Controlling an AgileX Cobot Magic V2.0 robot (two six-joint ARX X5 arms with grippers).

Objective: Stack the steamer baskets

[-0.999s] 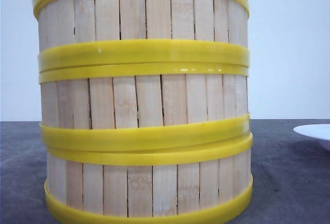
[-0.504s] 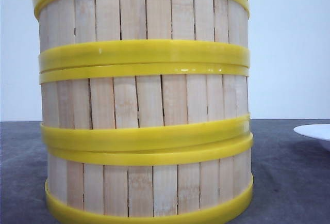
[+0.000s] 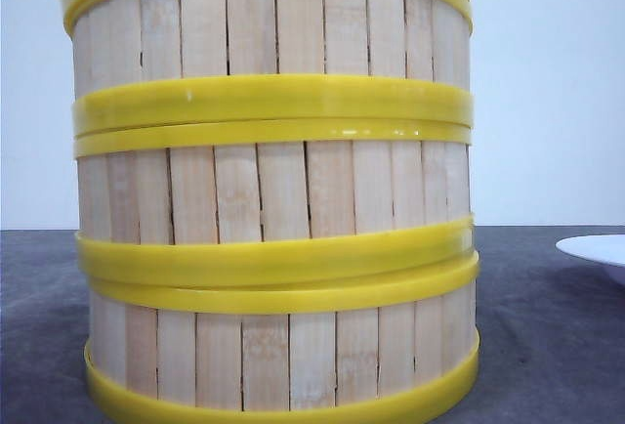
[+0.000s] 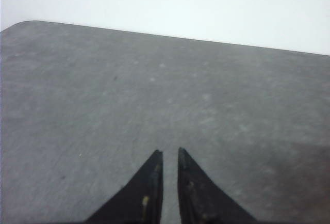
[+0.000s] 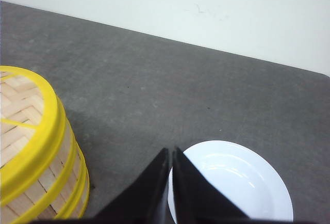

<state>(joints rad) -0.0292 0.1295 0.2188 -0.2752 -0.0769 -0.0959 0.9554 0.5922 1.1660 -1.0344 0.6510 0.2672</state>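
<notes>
A grey table [image 3: 547,346] fills the scene under a pale wall. Three baskets [image 3: 273,199] stand stacked in one column on it, very close to the front camera, each yellow rim resting on the rim below. From the right wrist, the stack [image 5: 31,146] sits beside a white plate [image 5: 232,182], apart from it.

The left gripper [image 4: 170,154] hovers over bare table, jaws nearly together, holding nothing. The right gripper [image 5: 171,152] hangs between stack and plate, jaws closed and empty.

The baskets look light and stiff; the glossy rims are probably slippery and the thin slats fragile. A rim edge seems the safest place to grip.

No writing or labels are visible.
</notes>
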